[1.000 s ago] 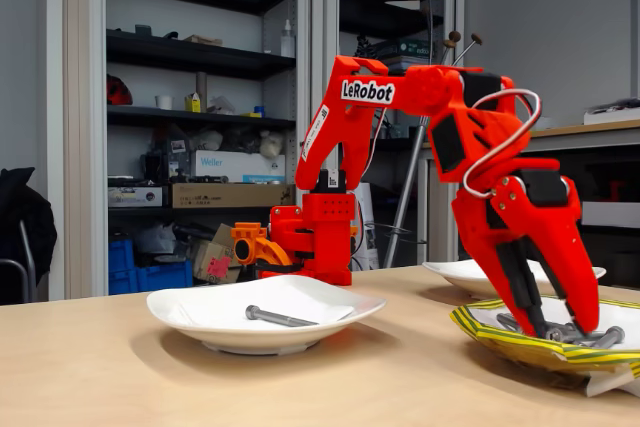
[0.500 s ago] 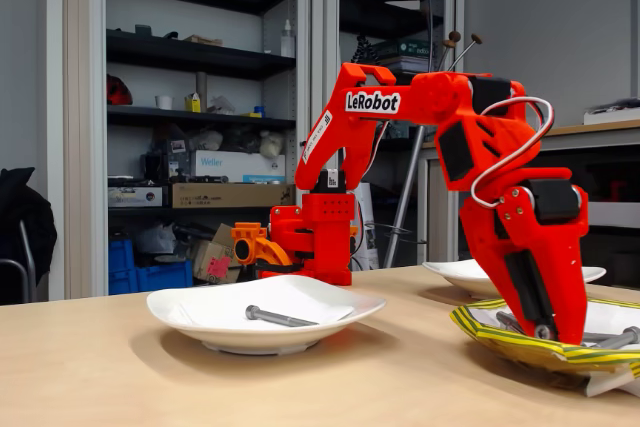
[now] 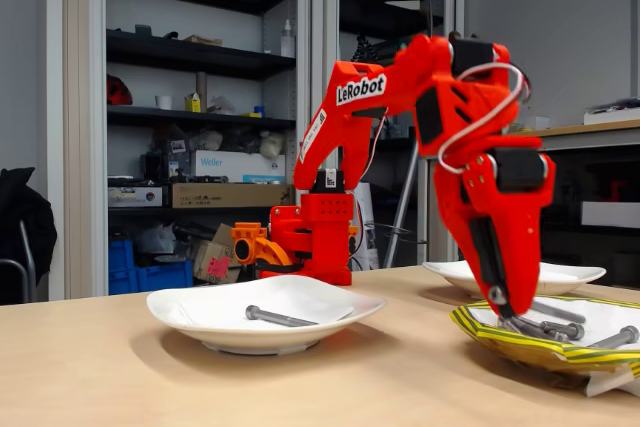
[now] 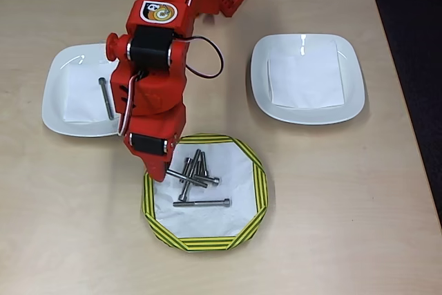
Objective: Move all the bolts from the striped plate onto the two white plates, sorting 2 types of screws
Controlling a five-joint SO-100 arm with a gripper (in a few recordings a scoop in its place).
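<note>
The striped plate (image 4: 257, 177) (image 3: 480, 332) holds several long grey bolts (image 4: 202, 203) (image 3: 620, 335) in a loose pile. My red gripper (image 4: 162, 170) (image 3: 497, 299) stands over the plate's left edge in the overhead view. It is shut and empty, by the end of one long bolt (image 4: 197, 177) (image 3: 555, 312), which lies in the pile. One white plate (image 4: 55, 91) (image 3: 200, 317) holds a single long bolt (image 4: 106, 98) (image 3: 280, 318). The other white plate (image 4: 307, 112) (image 3: 570, 275) carries only a paper sheet.
The arm's red base (image 3: 315, 237) stands at the back of the wooden table (image 4: 331, 226). In the fixed view, shelves with boxes (image 3: 200, 97) fill the background. Bare tabletop lies in front of the plates.
The fingers, spread in the bolt pile a second ago, have closed beside a long bolt. The gripper has risen a little and shifted left in the fixed view.
</note>
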